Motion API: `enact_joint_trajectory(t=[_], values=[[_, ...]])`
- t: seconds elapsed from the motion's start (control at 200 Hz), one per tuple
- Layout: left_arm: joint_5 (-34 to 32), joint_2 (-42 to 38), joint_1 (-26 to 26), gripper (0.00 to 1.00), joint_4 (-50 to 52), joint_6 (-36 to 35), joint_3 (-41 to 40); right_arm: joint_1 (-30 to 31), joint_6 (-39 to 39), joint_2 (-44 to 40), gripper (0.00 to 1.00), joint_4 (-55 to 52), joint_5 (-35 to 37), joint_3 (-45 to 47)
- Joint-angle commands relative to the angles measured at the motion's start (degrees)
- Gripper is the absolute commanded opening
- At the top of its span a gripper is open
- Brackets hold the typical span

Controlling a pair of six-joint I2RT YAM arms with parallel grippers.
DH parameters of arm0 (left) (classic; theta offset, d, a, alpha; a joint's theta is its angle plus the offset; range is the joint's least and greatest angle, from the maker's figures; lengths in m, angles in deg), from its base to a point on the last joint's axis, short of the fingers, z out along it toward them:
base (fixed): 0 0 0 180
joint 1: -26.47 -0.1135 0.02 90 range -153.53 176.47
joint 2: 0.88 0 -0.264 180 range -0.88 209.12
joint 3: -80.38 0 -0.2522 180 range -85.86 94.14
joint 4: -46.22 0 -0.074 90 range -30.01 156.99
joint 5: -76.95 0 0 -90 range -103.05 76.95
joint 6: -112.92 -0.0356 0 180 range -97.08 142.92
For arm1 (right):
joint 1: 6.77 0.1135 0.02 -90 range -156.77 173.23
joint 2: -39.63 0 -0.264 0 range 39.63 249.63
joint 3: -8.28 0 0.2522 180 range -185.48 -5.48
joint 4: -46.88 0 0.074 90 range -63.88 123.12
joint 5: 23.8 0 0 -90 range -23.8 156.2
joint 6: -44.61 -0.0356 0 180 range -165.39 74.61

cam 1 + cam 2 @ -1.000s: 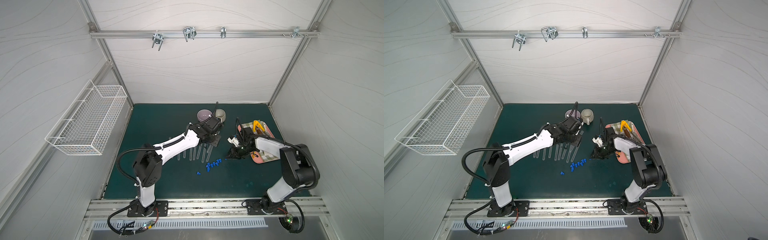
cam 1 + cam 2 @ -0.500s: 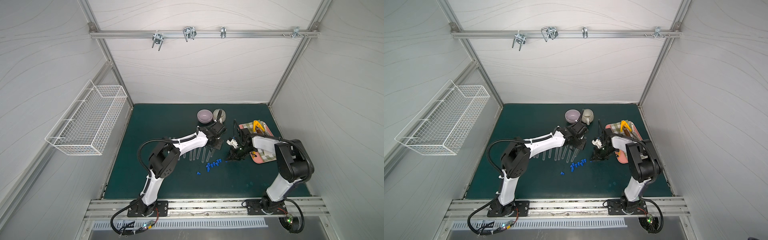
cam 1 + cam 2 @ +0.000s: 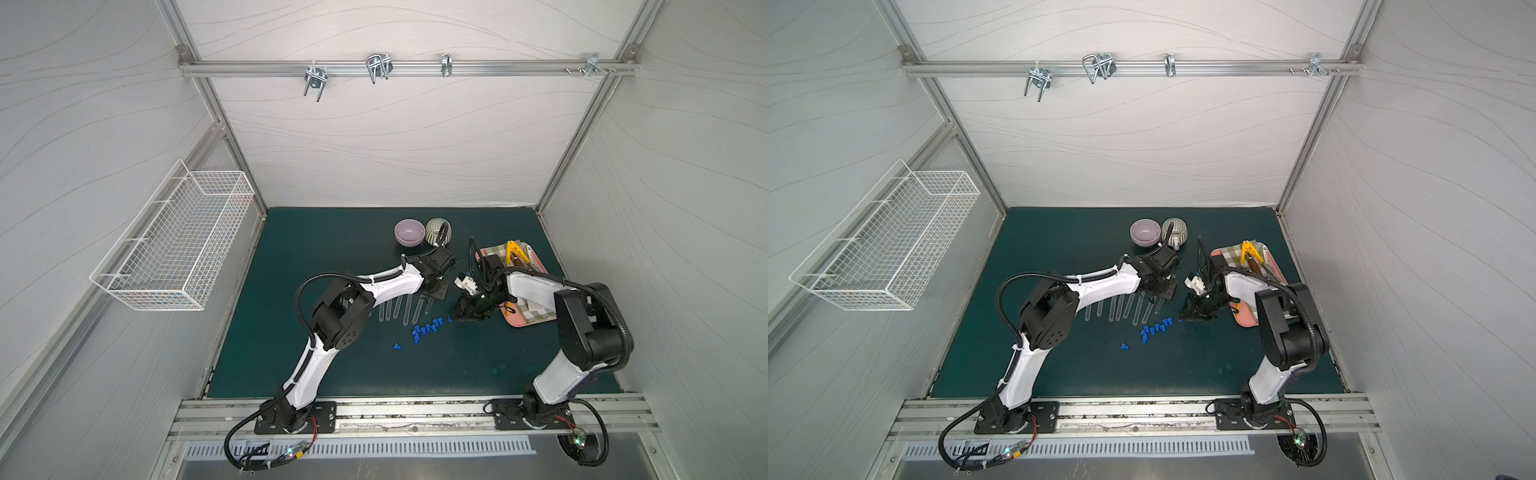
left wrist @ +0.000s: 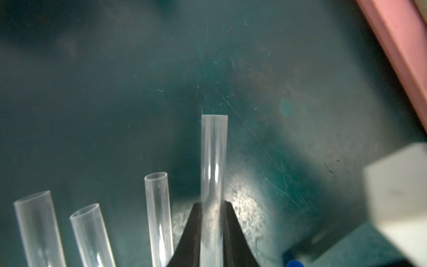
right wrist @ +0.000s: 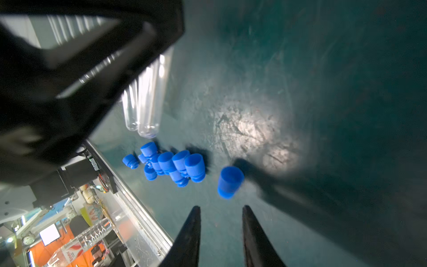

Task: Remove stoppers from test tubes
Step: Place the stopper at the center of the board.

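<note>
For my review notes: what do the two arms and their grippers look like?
They match. The left arm and right arm have white shell links between bulky black joint housings, on black base plates. A black corrugated cable loops along each. The left gripper and right gripper end in slim, black, tapering fingers. No readable markings.

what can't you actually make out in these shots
- Left wrist view: the tube in the left claw runs off the picture's edge, so its closed end is unseen.
- Right wrist view: the loose blue stopper is blurred; lying or falling, unclear.
- In a top view, the right arm covers much of the tray.
</note>
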Motion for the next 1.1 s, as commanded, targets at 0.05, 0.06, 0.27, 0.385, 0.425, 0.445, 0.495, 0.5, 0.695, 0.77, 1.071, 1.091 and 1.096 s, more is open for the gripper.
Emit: enact_joint_trajectory(t=[0.05,0.06,0.27,0.385,0.425,0.445,0.495,0.5,0.695,0.77,1.071,1.091,1.096], values=[[-1.94,2.26,-0.07,0.05,-1.38,0.33,3.37,-2.41,0.38,-4.82,0.41,-1.71,-1.59,-0.33],[-1.98,2.33,-0.11,0.05,-1.43,0.34,3.43,-2.52,0.37,-5.03,0.42,-1.77,-1.67,-0.26],[-2.54,3.09,-0.06,0.10,-1.01,0.02,3.87,-5.68,-0.52,-10.22,0.51,-1.62,-2.63,-0.07],[-2.67,3.53,-0.12,0.14,-0.42,-0.15,4.57,-7.52,-0.98,-12.99,0.54,-1.62,-2.86,-0.06],[-2.70,3.59,-0.13,0.15,-0.31,-0.09,4.74,-8.14,-1.27,-14.15,0.54,-1.56,-3.03,0.02],[-2.69,3.58,-0.05,0.16,-0.31,-0.07,4.73,-8.35,-1.39,-14.64,0.54,-1.50,-3.04,0.10],[-2.67,3.55,-0.11,0.18,-0.38,0.01,4.76,-9.02,-1.60,-16.01,0.55,-1.44,-3.13,0.33],[-2.68,3.57,-0.08,0.19,-0.38,0.02,4.75,-9.05,-1.60,-16.11,0.55,-1.44,-3.13,0.35],[-3.64,2.68,-0.04,0.28,0.31,-0.41,5.23,-11.25,-1.65,-19.65,0.57,-2.31,-3.46,0.84],[-3.93,2.06,-0.04,0.32,0.89,-0.76,5.66,-11.89,-1.60,-20.75,0.59,-2.51,-3.39,1.08],[-6.82,-7.36,1.46,0.41,5.80,-4.55,6.23,-13.81,-2.67,-25.61,0.73,-1.38,-2.69,1.87],[-7.18,-8.49,1.54,0.42,6.10,-4.78,5.79,-13.89,-2.90,-25.97,0.74,-0.93,-2.69,2.09],[-7.27,-8.87,1.58,0.43,6.24,-4.84,5.70,-13.91,-2.95,-26.05,0.75,-0.88,-2.69,2.11]])
